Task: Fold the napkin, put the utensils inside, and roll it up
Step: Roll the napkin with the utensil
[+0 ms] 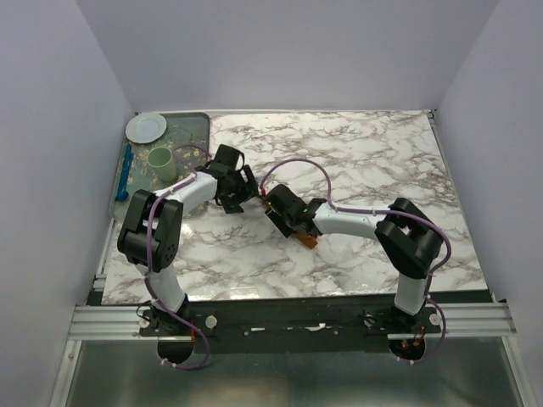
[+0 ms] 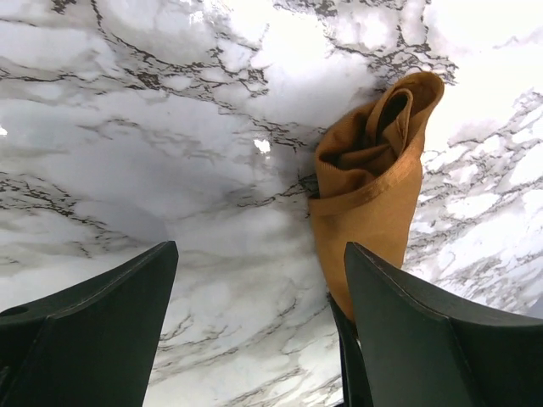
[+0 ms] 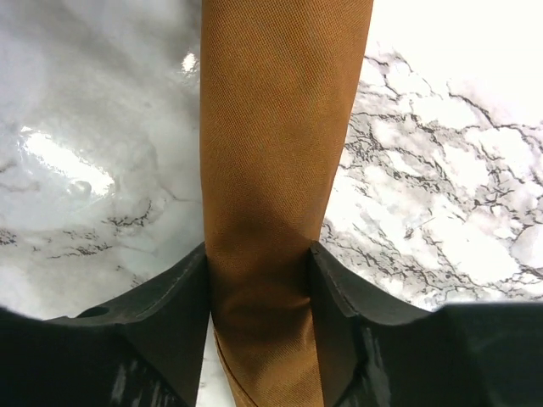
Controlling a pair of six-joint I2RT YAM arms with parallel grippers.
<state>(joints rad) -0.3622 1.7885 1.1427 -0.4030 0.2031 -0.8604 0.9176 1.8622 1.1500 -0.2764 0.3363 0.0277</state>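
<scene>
The right hand (image 3: 259,254) pinches the rolled napkin (image 3: 284,127), one dark finger pressed to each side of the rust-orange cloth, apparently to stop the roll springing loose on the marble surface (image 3: 441,170). The left hand (image 2: 260,254) hovers with its fingers (image 2: 102,322) spread wide and gripping nothing. The roll's crumpled open end lies just beside the finger at lower right of its wrist view (well placed, it seems, to steady that end). Seen from above, both arms reach inward and meet near the centre of the frame, wrists angled down. The fork is not visible, and whether it lies inside the roll cannot be told. A tray (image 1: 193,136) with plate (image 1: 146,127), cup (image 1: 161,161) and blue utensil (image 1: 125,170) sits at upper left.
</scene>
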